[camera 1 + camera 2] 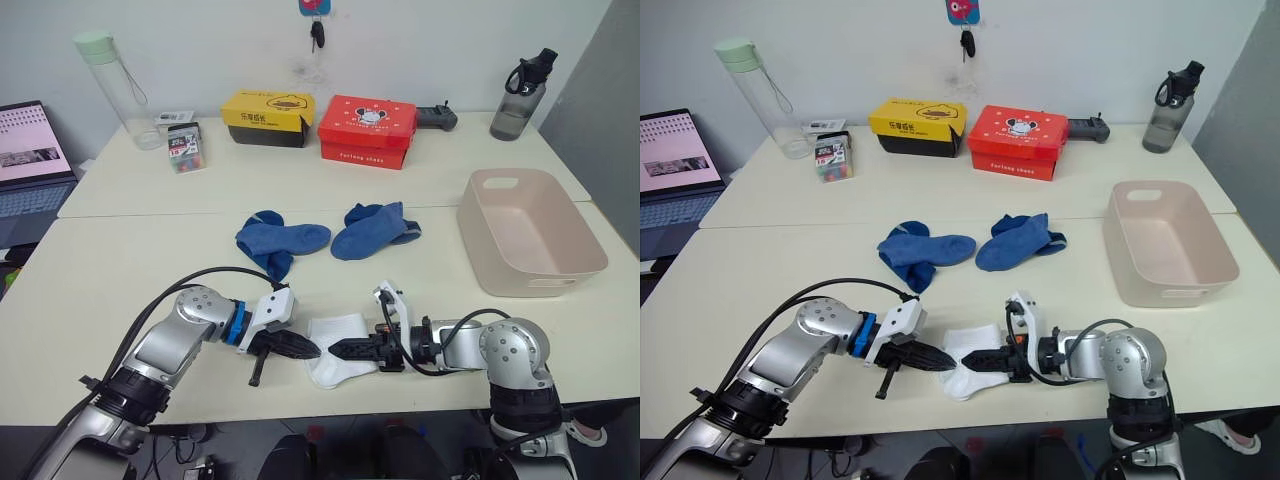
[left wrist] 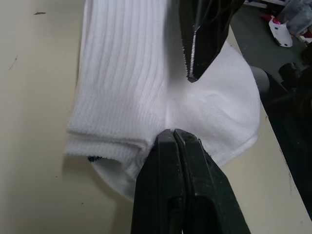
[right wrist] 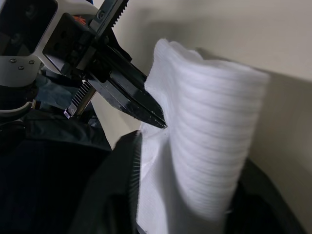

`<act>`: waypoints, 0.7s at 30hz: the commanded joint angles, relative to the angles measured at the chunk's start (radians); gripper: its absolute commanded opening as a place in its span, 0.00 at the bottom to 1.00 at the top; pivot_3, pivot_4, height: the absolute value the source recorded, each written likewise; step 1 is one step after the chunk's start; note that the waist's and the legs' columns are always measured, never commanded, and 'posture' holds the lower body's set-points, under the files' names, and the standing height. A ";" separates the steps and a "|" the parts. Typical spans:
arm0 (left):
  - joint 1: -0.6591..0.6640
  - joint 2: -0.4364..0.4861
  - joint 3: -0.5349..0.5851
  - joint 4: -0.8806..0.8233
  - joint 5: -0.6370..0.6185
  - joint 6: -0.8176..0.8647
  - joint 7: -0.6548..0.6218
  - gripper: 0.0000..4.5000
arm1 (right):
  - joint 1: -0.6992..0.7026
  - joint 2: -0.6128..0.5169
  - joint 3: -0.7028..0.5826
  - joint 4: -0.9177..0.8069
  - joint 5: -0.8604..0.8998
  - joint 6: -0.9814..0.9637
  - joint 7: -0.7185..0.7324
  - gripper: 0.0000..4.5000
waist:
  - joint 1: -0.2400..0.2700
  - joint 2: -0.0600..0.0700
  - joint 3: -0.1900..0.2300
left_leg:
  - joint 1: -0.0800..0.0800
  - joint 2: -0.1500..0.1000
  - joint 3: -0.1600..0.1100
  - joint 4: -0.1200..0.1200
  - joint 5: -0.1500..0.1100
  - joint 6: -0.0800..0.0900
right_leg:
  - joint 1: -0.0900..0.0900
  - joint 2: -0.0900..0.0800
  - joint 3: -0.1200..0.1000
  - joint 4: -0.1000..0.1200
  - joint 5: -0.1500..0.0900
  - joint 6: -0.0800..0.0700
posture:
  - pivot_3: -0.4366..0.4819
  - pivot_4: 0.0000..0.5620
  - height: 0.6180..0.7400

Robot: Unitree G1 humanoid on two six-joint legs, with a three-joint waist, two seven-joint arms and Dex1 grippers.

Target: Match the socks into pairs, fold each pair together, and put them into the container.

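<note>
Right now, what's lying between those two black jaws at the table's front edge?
The white socks, bunched together; the left gripper and right gripper meet over them from either side, as the left eye view shows.

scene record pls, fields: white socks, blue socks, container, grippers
white socks: stacked pair at the near table edge, between both grippers
blue socks: two bunches mid-table, left bunch, right bunch, apart from each other
container: tub on the robot's right, nothing seen inside
left gripper: shut, tips at the white socks' edge
right gripper: closing on the white socks
</note>
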 commanded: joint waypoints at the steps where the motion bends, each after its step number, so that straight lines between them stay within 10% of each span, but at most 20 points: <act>1: -0.004 0.000 0.016 0.038 0.019 0.010 0.018 0.00 | 0.004 0.016 -0.027 -0.038 0.008 -0.004 -0.014 0.15 | 0.000 0.000 0.000 | 0.000 0.000 0.000 0.000 0.000 0.000 | 0.000 0.000 0.000 0.000 0.000 0.000 | 0.48 0.27 1.00; 3: -0.018 -0.010 0.035 0.036 -0.001 0.017 0.023 0.00 | 0.009 0.019 -0.055 -0.066 0.013 -0.007 -0.025 0.00 | 0.001 0.000 0.000 | 0.000 0.000 0.000 0.000 0.000 0.000 | 0.000 0.000 0.000 0.000 0.000 0.000 | 0.48 0.27 1.00; 12: -0.248 -0.138 0.163 -0.035 -0.207 0.283 0.102 0.00 | -0.020 -0.107 -0.341 -0.285 0.129 -0.002 -0.001 0.00 | 0.013 -0.002 0.002 | -0.005 -0.002 0.000 0.002 0.001 -0.002 | -0.001 -0.001 -0.001 -0.001 0.000 0.000 | 0.48 0.27 1.00; 21: -0.511 -0.325 0.181 0.002 -0.203 0.373 0.311 0.52 | -0.123 -0.378 -0.550 -0.306 0.048 -0.234 -0.067 0.00 | 0.008 -0.002 0.003 | -0.004 -0.001 0.003 0.001 0.002 -0.002 | -0.001 -0.001 0.001 -0.001 0.000 0.000 | 0.48 0.27 1.00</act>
